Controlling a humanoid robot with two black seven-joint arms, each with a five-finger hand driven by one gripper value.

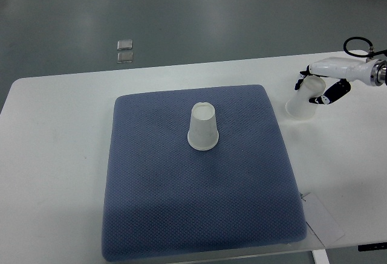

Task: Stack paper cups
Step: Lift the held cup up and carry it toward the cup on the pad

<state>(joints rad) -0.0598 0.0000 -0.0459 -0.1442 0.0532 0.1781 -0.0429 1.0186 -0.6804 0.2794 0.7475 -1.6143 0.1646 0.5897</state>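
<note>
Top view: a white bench (54, 155) is carrying a blue quilted mat (199, 215), and an upside-down paper cup (202, 126) is standing near the mat's middle. Farther off, right of the mat, the right hand (320, 89) is gripping a second paper cup (302, 101), fingers curling around it, tilted, over the bench.

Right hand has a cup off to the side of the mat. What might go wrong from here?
The right hand pinches its paper cup near one end only, so it may tilt or crush. The cup on the blue mat stands upside down on soft padding, so an off-centre placement might topple it.
</note>
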